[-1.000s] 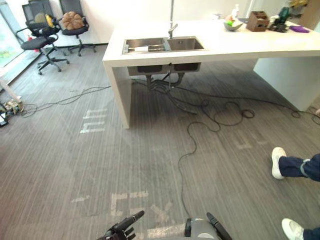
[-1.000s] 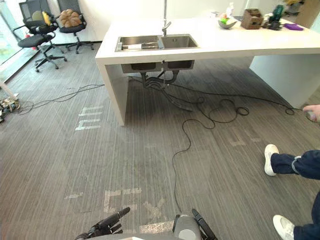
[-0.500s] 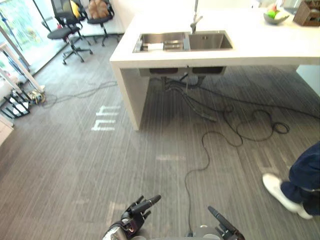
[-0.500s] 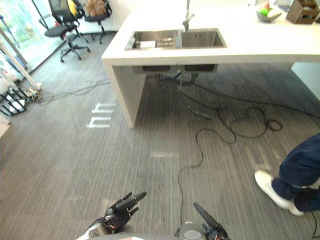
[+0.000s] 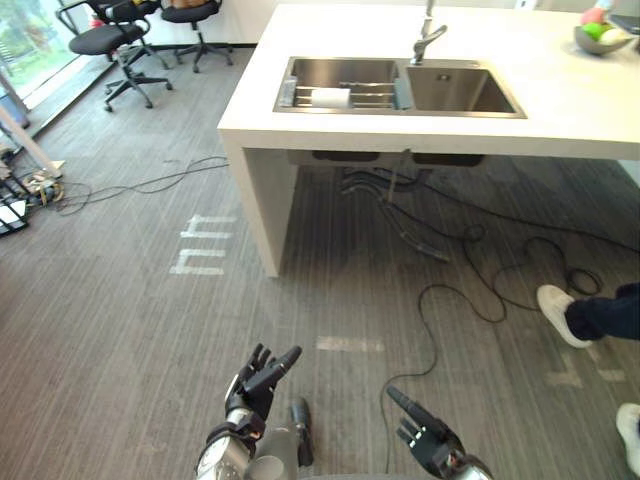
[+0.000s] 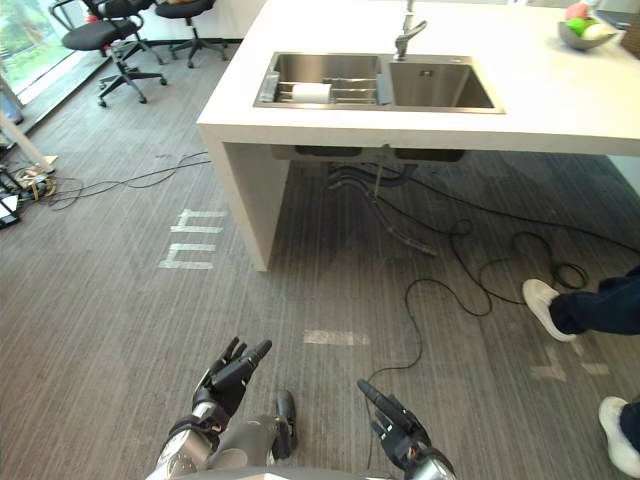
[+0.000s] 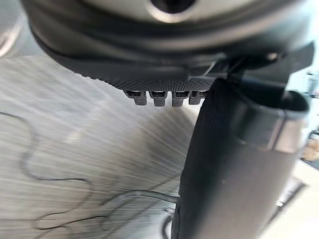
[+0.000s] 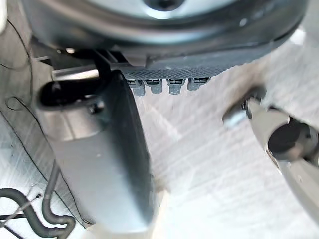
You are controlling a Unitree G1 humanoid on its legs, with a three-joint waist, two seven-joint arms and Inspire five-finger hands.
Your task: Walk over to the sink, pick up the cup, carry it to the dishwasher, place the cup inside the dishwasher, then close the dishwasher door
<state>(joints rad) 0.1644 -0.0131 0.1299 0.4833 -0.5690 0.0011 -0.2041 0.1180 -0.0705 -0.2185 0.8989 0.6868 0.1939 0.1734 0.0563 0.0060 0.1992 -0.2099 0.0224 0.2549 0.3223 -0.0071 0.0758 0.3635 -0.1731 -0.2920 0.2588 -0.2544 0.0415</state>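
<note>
Facing the sink (image 5: 462, 90) from well back on the floor, I hold both hands low in front of me, since there is nothing to grasp out here. My left hand (image 5: 252, 388) has its fingers (image 5: 283, 361) straight and a little spread, pinching nothing. My right hand (image 5: 425, 440) is the same, loose and empty. That suits the walk, I judge: free hands help my balance, and straight fingers are ready for the reach.

The cup (image 5: 331, 97), white, seems to lie on its side on the rack (image 5: 375, 95) in the left basin, well apart from me. The desk (image 5: 560, 110) edge stands between us, so I will need to come right up to it. A person's shoe (image 5: 556, 301) rests on the floor to my right, near my path, and I should give it room.
</note>
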